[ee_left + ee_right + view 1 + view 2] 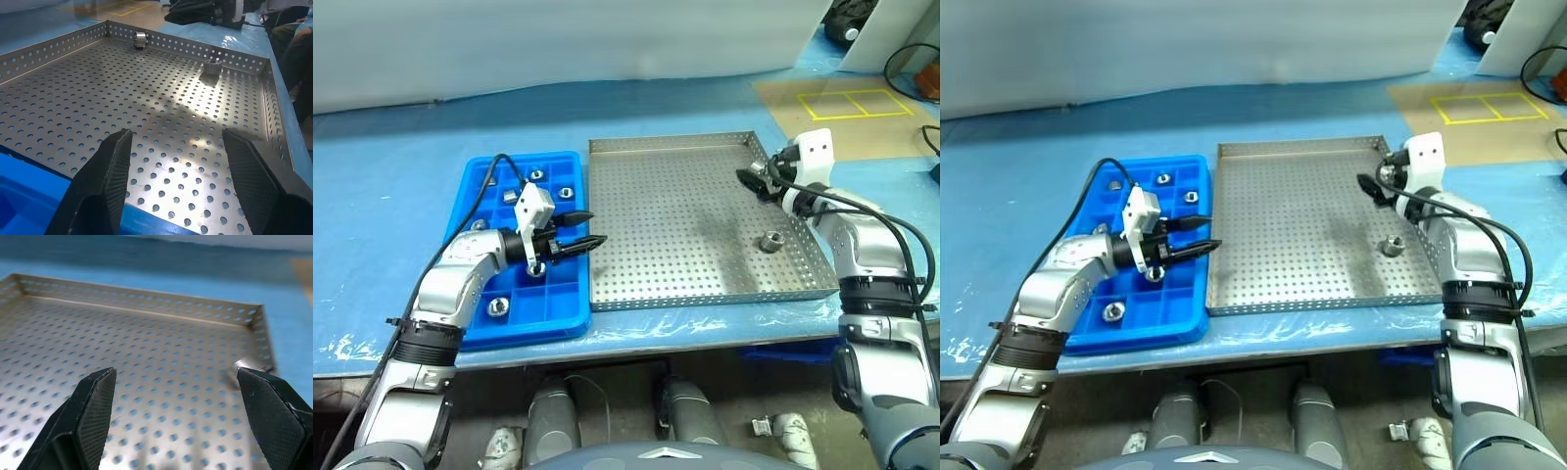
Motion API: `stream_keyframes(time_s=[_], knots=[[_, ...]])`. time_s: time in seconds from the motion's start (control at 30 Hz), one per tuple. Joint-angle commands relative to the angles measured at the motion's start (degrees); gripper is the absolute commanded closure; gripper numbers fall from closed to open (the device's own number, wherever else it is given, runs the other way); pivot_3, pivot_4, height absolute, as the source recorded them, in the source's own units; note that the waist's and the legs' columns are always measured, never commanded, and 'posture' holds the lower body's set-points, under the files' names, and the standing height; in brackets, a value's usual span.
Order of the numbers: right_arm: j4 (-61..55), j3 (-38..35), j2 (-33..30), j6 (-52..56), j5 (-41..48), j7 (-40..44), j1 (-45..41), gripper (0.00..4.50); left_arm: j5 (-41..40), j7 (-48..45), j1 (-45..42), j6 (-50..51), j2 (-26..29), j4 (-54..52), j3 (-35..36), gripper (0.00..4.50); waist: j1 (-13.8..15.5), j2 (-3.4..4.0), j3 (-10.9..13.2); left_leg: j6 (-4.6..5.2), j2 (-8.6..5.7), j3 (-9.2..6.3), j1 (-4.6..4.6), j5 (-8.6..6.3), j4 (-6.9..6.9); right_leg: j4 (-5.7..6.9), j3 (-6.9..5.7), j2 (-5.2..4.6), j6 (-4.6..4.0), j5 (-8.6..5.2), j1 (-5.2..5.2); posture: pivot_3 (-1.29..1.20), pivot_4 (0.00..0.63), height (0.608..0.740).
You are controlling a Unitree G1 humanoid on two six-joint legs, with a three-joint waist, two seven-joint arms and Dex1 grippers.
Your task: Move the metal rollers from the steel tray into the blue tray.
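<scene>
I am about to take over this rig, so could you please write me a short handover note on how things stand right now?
Left pincer: open, holding nothing, over the blue tray's edge next to the steel tray.
Right pincer: open, holding nothing, above the steel tray's far right corner.
Done: seven metal rollers sit in blue tray compartments.
Left: one roller near the steel tray's right rim, and another by the far right corner; both still need moving.
</scene>
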Motion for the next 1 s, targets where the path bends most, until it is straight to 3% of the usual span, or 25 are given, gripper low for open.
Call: stream_keyframes(time_s=[0.03,0.23,0.47,1.0], knots=[[-1.2,-2.5,-1.9,-0.8,-0.1,-1.3,0.5,0.43,0.3,-1.2,-1.9,-1.4,0.8,0.5,0.7,1.41,-0.1,0.0,0.0,0.0,-0.02,0.01,0.0,0.0,0.02,0.0,0.0,-0.02,0.0,0.0,0.0,-0.26,0.15,0.74],[-2.3,-3.1,-5.2,0.4,0.7,1.3,3.3,0.43,0.3,-1.5,-2.0,-1.0,0.3,-0.1,0.4,1.41,-0.2,0.0,0.0,0.0,-0.01,0.01,0.01,0.0,0.03,0.01,0.0,-0.02,0.0,0.0,0.04,-0.26,0.15,0.74],[-7.6,-2.0,-12.0,3.3,2.6,9.8,14.9,0.43,0.5,-1.7,-1.1,-1.4,0.2,0.2,0.5,1.41,0.2,0.02,0.0,0.22,-0.01,0.02,0.01,-0.13,-0.03,-0.21,-0.01,-0.02,0.0,-0.01,0.1,-0.27,0.15,0.74],[-2.3,2.0,-8.0,-0.7,-1.4,6.6,16.2,0.43,1.0,-1.3,-0.6,-1.3,-1.0,-0.4,0.2,1.41,-0.5,0.04,0.0,0.3,-0.04,0.05,0.09,-0.18,0.12,-0.19,-0.03,-0.05,0.01,0.0,0.27,-0.26,0.15,0.74]])
